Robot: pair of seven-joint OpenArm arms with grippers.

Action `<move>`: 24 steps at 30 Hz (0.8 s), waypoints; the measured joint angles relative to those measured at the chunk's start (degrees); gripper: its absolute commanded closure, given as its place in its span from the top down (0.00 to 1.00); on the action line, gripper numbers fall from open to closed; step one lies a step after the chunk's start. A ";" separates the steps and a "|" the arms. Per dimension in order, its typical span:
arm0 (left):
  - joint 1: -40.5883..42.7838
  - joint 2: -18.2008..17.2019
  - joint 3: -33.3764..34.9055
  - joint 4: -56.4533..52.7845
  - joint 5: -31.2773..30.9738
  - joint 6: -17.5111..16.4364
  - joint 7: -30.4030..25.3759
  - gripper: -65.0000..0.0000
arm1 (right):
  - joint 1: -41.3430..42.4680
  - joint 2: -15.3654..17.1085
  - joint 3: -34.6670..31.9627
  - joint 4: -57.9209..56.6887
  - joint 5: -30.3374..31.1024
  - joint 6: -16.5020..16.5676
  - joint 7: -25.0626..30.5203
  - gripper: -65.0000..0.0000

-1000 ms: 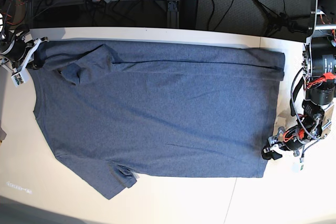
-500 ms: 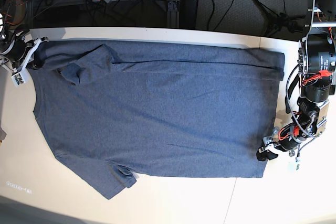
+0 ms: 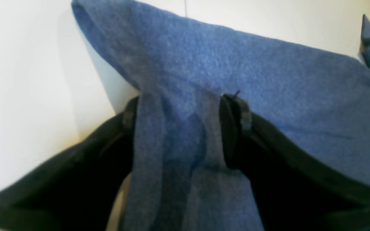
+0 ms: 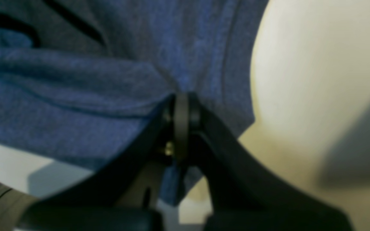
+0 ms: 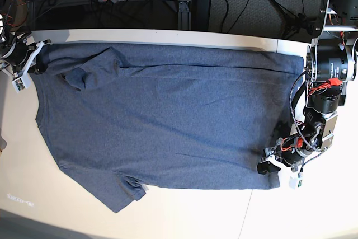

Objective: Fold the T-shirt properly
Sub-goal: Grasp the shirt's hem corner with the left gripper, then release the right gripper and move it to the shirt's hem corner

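Two claws are at the T-shirt (image 5: pixel 168 121), at opposite ends of its long axis, and that axis is what the coming fold turns on. It runs left to right across the white worktop (image 5: pixel 184 211), with the collar and sleeves at the left and the hem at the right, the garment lying spread flat with its plain side up.

Nearest in the base view, the left claw (image 5: pixel 270 166) sits at the near right corner of the hem. Its wrist view shows the jaws standing apart with a ridge of blue fabric running between them (image 3: pixel 185 128); the cloth is bunched there, but the jaws are not yet pinching it, merely straddling it.

Farther off, at the far left corner by the shoulder, the right claw (image 5: pixel 31 60) has its jaws pressed together on the shirt's edge (image 4: pixel 180 109) (the fabric puckers into folds right at the tips).

So each arm is next to its own end, and the body of the shirt stretches between them. My judgement is that the near edge has to travel toward the far edge, parallel to the long axis.
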 measured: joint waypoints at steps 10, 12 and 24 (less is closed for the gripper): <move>0.48 -0.13 0.02 -0.15 6.51 0.00 -4.74 0.00 | 0.00 0.00 0.00 0.00 0.00 0.00 0.00 0.00; 0.48 -0.13 0.02 -0.15 6.51 0.00 -4.76 0.00 | 0.13 -0.02 0.00 0.00 0.00 0.00 0.37 0.00; 0.46 -0.13 0.02 -0.13 8.72 -0.02 -5.40 0.00 | 8.68 -0.44 9.14 -0.22 9.94 0.02 -2.64 0.00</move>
